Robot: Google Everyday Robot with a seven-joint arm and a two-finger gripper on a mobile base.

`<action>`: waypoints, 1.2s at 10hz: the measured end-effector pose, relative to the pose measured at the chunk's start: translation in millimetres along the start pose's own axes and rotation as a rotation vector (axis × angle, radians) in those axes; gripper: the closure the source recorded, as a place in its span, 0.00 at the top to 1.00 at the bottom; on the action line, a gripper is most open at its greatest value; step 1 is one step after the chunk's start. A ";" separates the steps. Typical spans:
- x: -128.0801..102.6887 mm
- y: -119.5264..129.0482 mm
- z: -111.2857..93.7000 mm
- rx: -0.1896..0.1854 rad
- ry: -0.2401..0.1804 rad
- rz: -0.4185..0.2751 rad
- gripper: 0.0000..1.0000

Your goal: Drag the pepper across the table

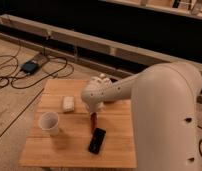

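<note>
1. The pepper [93,121] lies near the middle of the table [54,150], a slim red sliver pointing roughly from the far edge toward the near edge.
2. Its far end runs up under the gripper [92,113]. Its near end points toward the phone.
3. The gripper comes down from above and is clenched on that far end of the pepper, low over the wood. The wrist housing hides most of the fingers.
4. The white arm [159,105] reaches in from the right. Its thick upper link fills the right side of the view, and its rounded wrist sits over the table's centre.
5. A black phone [97,140] lies flat just nearer the camera than the pepper, tilted a little. There is no visible gap between them.
6. A white cup [49,122] stands upright to the left of the pepper, well apart from it, with its opening upward.
7. A small pale block [68,103] lies beyond the cup, left of the wrist.
8. On the floor past the table's far left corner sits a dark device [31,66], with black cables [9,82] looping around it.
</note>
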 end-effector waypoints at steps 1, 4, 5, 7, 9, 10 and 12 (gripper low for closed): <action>-3.7 -6.6 0.7 0.005 -0.007 0.014 0.00; -17.2 -33.5 1.5 0.007 -0.033 0.086 0.00; -22.3 -44.5 0.7 0.003 -0.045 0.116 0.00; -29.7 -68.5 -0.8 -0.002 -0.064 0.175 0.00; -34.8 -94.0 -1.3 0.007 -0.085 0.222 0.00; -36.1 -103.4 -1.1 0.013 -0.094 0.237 0.00; -36.8 -125.4 -2.4 0.034 -0.118 0.262 0.00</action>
